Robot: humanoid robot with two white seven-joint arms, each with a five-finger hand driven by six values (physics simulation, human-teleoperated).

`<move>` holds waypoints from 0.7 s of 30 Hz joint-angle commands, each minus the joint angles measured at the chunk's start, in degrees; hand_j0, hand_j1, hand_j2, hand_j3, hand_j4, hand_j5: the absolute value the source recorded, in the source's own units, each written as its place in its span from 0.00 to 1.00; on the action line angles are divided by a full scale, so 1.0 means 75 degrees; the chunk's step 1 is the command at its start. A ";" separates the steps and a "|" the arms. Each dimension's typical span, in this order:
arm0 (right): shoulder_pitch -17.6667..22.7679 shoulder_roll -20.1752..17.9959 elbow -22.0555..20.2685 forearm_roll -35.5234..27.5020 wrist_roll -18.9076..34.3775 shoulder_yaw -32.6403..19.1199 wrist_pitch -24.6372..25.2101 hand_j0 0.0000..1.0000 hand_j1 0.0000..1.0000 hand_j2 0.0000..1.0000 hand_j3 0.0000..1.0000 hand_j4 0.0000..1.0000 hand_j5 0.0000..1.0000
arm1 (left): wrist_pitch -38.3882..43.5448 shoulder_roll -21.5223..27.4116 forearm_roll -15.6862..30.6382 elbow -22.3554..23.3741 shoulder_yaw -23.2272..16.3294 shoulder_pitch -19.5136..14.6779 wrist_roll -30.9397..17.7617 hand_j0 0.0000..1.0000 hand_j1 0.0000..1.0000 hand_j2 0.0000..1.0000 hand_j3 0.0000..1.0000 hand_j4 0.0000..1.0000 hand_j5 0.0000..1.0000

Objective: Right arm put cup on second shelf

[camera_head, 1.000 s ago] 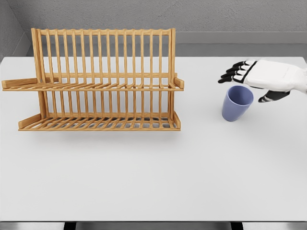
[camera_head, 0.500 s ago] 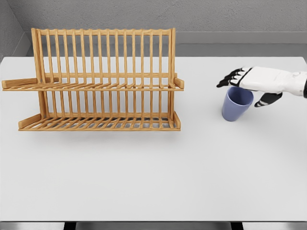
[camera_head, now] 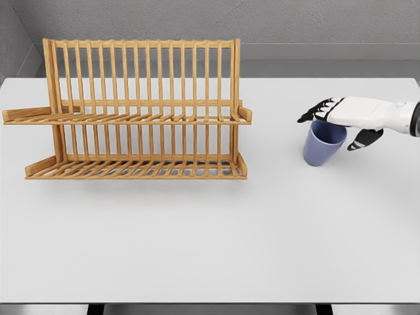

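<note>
A two-tier rack (camera_head: 141, 111) stands on the worktop (camera_head: 210, 236) at the back left; the cup (camera_head: 322, 143) sits well apart to its right; the right hand (camera_head: 348, 117) lies over the cup's rim, reaching in from the right edge.

A bare simulated test bench with kitchen props, not a real kitchen. The white robot hand (camera_head: 354, 117) reaches over a plain white flat tabletop (camera_head: 210, 230). Just below the hand stands a blue plastic cup (camera_head: 323, 144); well off to its left sits a two-tier wooden slatted dish rack (camera_head: 138, 111). Behind the hand runs a grey textured wall (camera_head: 262, 23).
</note>
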 commanded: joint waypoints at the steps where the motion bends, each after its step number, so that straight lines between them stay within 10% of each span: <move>1: 0.0000 0.0066 0.0166 -0.0040 -0.0003 0.0010 0.0020 1.00 1.00 1.00 1.00 1.00 1.00 | 0.0000 0.0001 0.0000 0.0001 -0.0001 0.0000 -0.0001 1.00 1.00 1.00 1.00 1.00 1.00; 9: -0.0047 0.0159 0.0213 -0.0040 -0.0003 0.0162 0.0020 1.00 1.00 1.00 1.00 1.00 1.00 | 0.0000 0.0001 0.0000 0.0001 -0.0001 0.0000 -0.0001 1.00 1.00 1.00 1.00 1.00 1.00; 14: -0.0082 0.0195 0.0190 -0.0040 -0.0003 0.0279 0.0020 0.67 0.67 0.67 0.67 0.67 0.67 | 0.0000 0.0001 0.0000 0.0001 -0.0001 0.0012 -0.0001 1.00 1.00 1.00 1.00 1.00 1.00; 21: -0.0164 0.0206 0.0166 -0.0040 -0.0003 0.0303 0.0020 0.61 0.61 0.61 0.61 0.61 0.61 | 0.0000 0.0001 0.0000 0.0001 -0.0001 0.0000 -0.0001 1.00 1.00 1.00 1.00 1.00 1.00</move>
